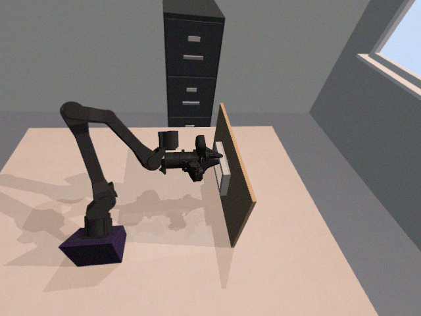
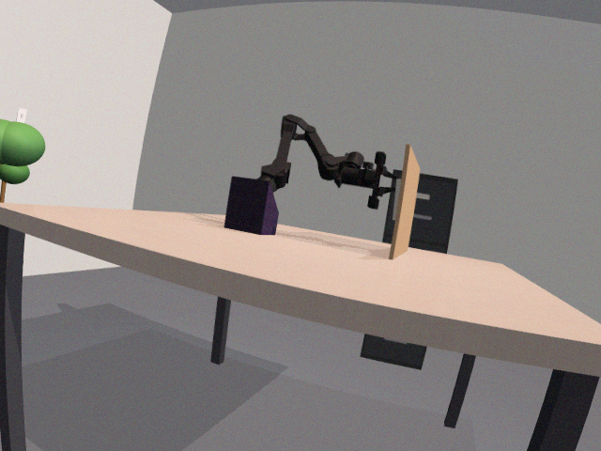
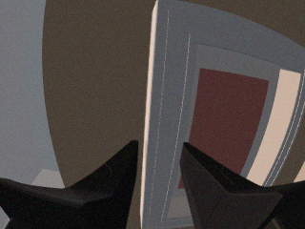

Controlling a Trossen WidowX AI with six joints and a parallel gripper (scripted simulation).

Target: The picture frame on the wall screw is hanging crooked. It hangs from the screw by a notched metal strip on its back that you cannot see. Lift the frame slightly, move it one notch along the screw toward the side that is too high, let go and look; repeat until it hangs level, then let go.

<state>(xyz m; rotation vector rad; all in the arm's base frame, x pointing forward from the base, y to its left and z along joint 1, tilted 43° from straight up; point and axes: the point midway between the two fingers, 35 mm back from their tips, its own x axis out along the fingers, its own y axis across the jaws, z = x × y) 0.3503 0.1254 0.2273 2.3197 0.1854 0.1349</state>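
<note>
The picture frame (image 1: 224,185) (image 3: 168,95) hangs against the dark face of an upright board (image 1: 234,204) (image 2: 407,209) (image 3: 95,86). It has a blue-grey border around a dark red panel and a pale strip. The screw and the notched strip are hidden behind it. My gripper (image 1: 221,158) (image 2: 395,183) (image 3: 161,143) is at the frame, its fingers a little apart on both sides of the frame's left border bar in the wrist view. A narrow gap shows between the left finger and the frame's edge. I cannot tell surely whether the frame is level.
The arm stands on a dark purple block (image 1: 98,254) (image 2: 247,204) on the table (image 1: 289,272) (image 2: 315,272), left of the board. The board's orange-brown edge faces up. A dark filing cabinet (image 1: 192,68) (image 2: 429,233) stands behind the table.
</note>
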